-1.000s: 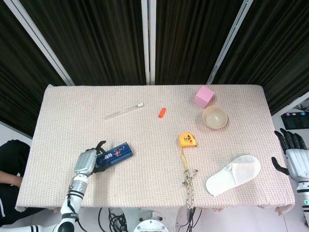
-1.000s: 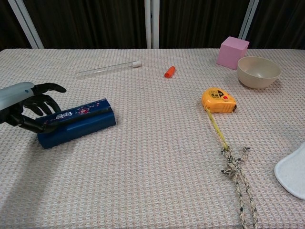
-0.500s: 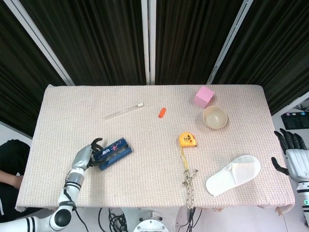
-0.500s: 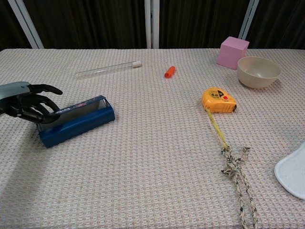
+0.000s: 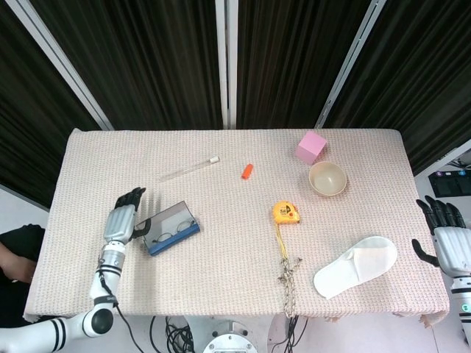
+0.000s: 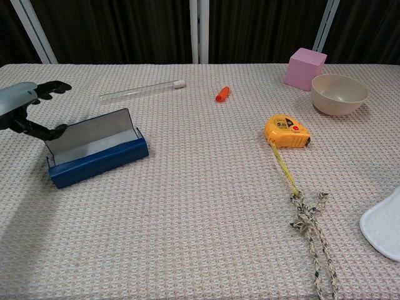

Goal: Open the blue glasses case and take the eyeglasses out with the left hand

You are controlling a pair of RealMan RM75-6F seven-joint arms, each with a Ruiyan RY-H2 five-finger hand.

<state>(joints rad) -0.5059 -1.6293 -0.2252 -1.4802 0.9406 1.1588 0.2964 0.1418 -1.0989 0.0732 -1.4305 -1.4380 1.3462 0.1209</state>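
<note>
The blue glasses case (image 5: 176,237) lies open near the table's front left, with its grey-lined lid (image 5: 166,218) standing up. The eyeglasses (image 5: 170,234) lie inside it in the head view. In the chest view the case's front wall (image 6: 100,159) hides them, and the lid (image 6: 91,132) stands upright behind it. My left hand (image 5: 124,218) is just left of the case with its fingers spread. It holds nothing, and its thumb tip (image 6: 60,128) touches the lid's left corner. My right hand (image 5: 444,237) hangs off the table's right edge, fingers apart and empty.
A glass tube (image 5: 190,169) and an orange cap (image 5: 247,171) lie further back. A pink cube (image 5: 310,147) and a beige bowl (image 5: 327,179) are at the back right. A yellow tape measure (image 5: 285,212) trails into a knotted rope (image 5: 287,276). A white slipper (image 5: 355,266) is front right.
The case's lid has swung from shut to upright, showing the eyeglasses. My left hand has moved back from on top of the case to its left side. The right hand has stayed put.
</note>
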